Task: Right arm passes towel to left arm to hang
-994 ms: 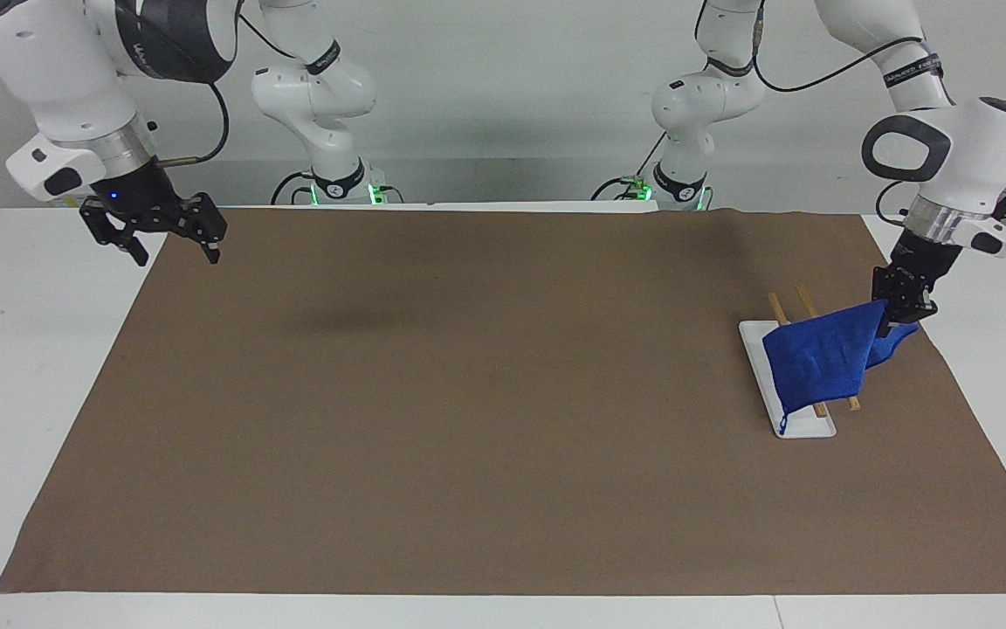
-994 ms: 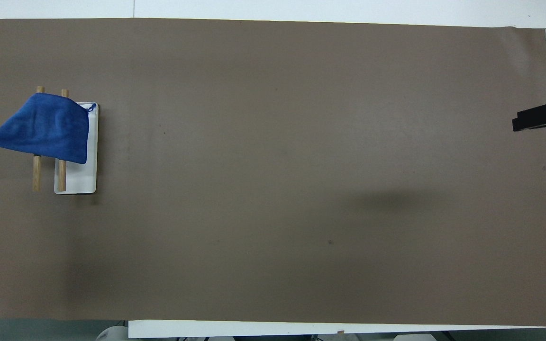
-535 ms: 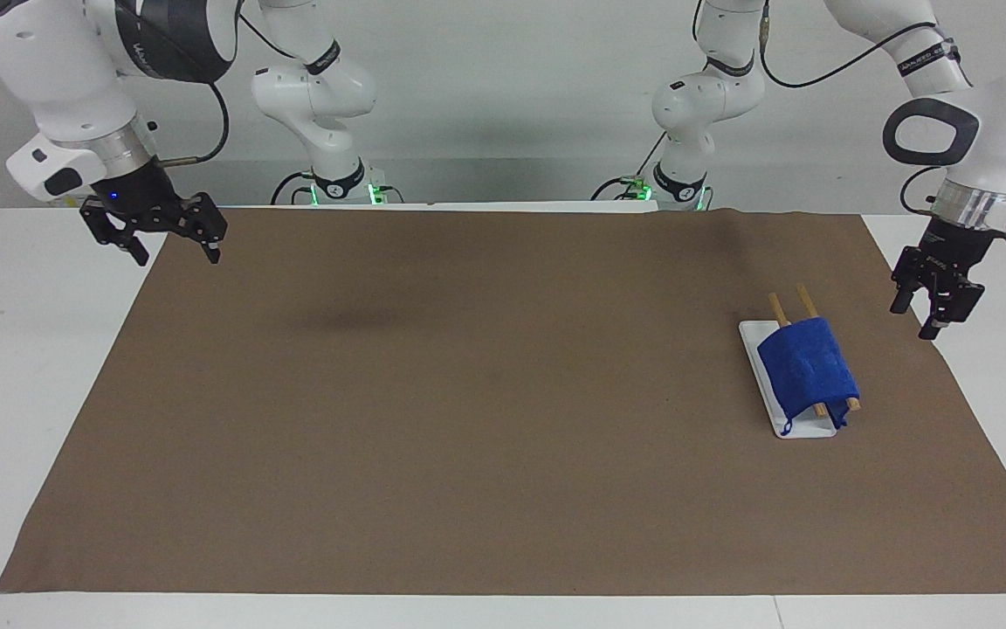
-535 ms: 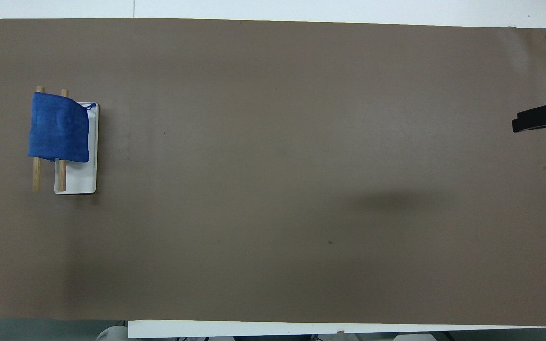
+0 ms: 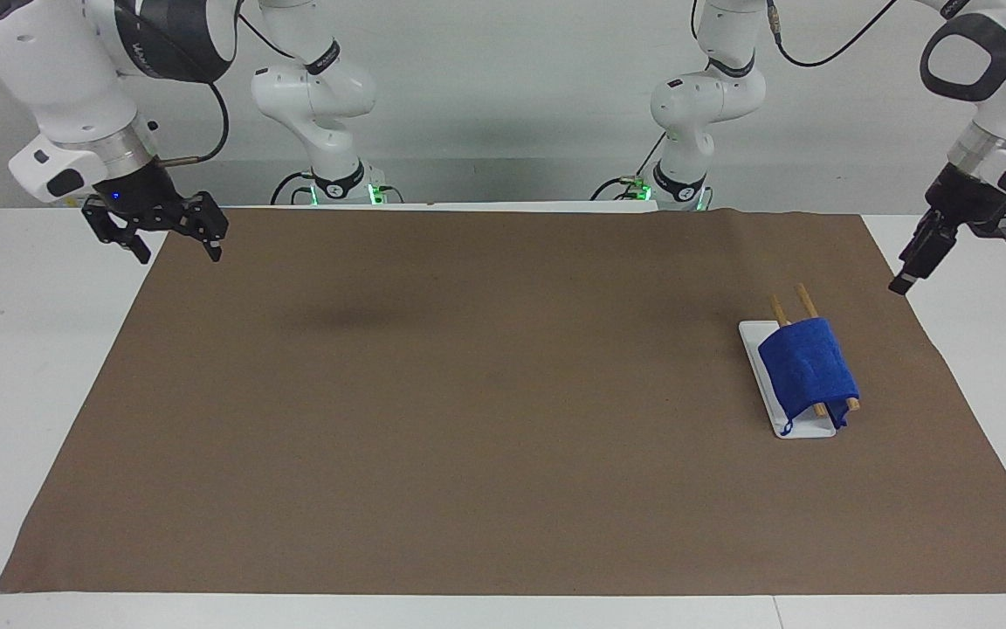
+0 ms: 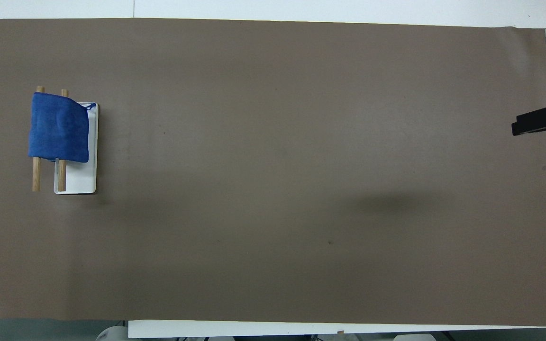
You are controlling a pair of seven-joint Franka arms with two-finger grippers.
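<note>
The blue towel [image 5: 807,367] hangs draped over the two wooden rods [image 5: 804,300] of a small rack with a white base [image 5: 807,429], at the left arm's end of the table. It also shows in the overhead view [image 6: 59,125], with its loop string at the corner over the base [image 6: 81,182]. My left gripper [image 5: 905,278] is empty and open, raised over the mat's edge beside the rack and clear of the towel. My right gripper [image 5: 175,247] is open and empty, waiting over the mat's corner at the right arm's end [image 6: 538,123].
A large brown mat [image 5: 468,393] covers most of the white table [image 5: 14,349]. The two arm bases stand at the table's robot edge.
My left gripper let go of the towel, which dropped to hang over both rods. The gripper then rose and drew away toward the table's end. The right arm has not moved.
</note>
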